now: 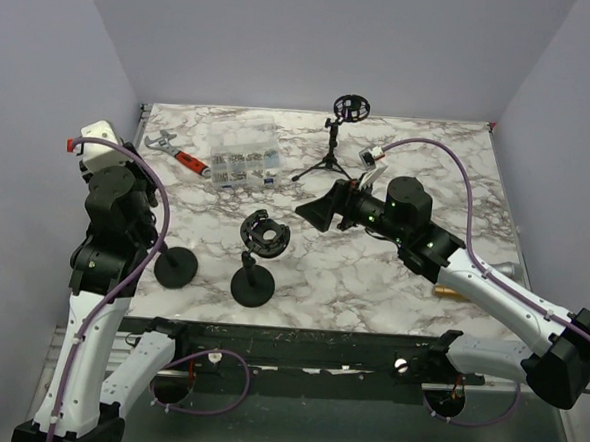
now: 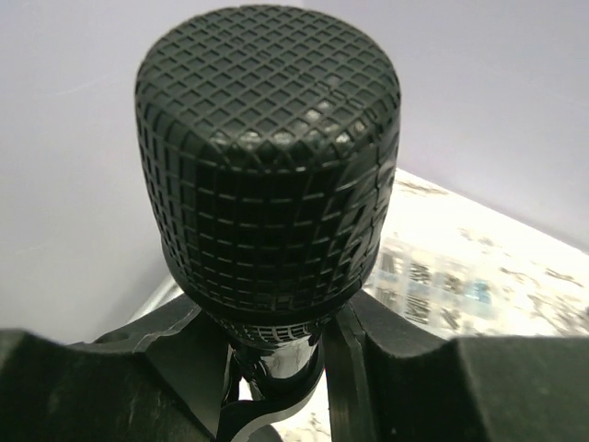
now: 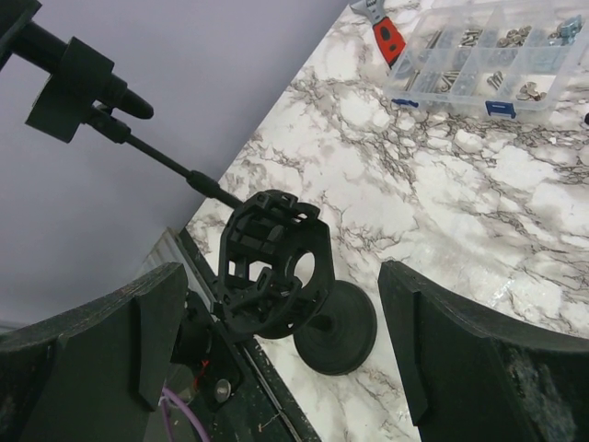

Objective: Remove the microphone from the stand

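Observation:
The black microphone (image 2: 269,157) fills the left wrist view, its mesh head up and its shiny neck down between the pads. My left gripper (image 2: 276,345) is shut on that neck; a curved black piece shows just below. In the top view the left arm (image 1: 116,195) stands at the left edge and hides its fingers and the microphone. A round-based stand (image 1: 175,268) sits beside it. My right gripper (image 1: 316,210) is open and empty at mid-table. In the right wrist view it (image 3: 276,341) frames a second stand with an empty cage mount (image 3: 269,265), without touching it.
The cage-mount stand (image 1: 261,241) stands near the front centre. A tripod stand with a ring mount (image 1: 333,148) is at the back. A clear parts box (image 1: 244,156) and a red-handled wrench (image 1: 177,155) lie back left. A thin rod with a block clamp (image 3: 78,74) crosses the upper left.

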Controlling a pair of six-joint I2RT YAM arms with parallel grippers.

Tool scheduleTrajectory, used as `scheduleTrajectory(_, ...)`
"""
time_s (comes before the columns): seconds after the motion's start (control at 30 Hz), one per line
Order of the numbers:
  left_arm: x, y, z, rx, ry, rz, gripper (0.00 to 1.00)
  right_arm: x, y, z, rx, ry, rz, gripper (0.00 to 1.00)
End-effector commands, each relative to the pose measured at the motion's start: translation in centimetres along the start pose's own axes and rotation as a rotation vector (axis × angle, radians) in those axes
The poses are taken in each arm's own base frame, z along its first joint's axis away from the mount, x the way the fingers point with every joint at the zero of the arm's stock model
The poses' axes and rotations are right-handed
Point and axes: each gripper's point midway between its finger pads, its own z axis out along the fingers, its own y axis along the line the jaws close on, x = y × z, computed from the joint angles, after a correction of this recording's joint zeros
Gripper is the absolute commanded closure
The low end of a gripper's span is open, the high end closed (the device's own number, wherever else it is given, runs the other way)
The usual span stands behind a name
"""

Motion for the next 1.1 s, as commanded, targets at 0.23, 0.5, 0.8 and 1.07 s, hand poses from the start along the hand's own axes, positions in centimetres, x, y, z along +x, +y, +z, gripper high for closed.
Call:
scheduleTrajectory(0.23,-4.7,-7.7,0.1,0.346,-0.077,-0.118,1.0,-0.4,0.1,0.1,0.006,-0.013,-0.008,0.07)
scheduleTrajectory(0.5,-3.7,-11.9,-0.6,0.511,-0.033,-0.122,1.0,-0.3,-0.2,0.5,0.015,-0.008,-0.008,0.07)
scheduleTrajectory(0.8,-1.7,-13.1,-2.3,0.587,-0.015,-0.018,0.46,0.0,-0.1,1.0,0.002,0.009,-0.003,0.07)
scheduleTrajectory(1.07,-0.8,-13.1,-4.1,0.669,0.017,0.01,0.1,-0.8,0.1,1.6,0.01,0.021,-0.042,0.0)
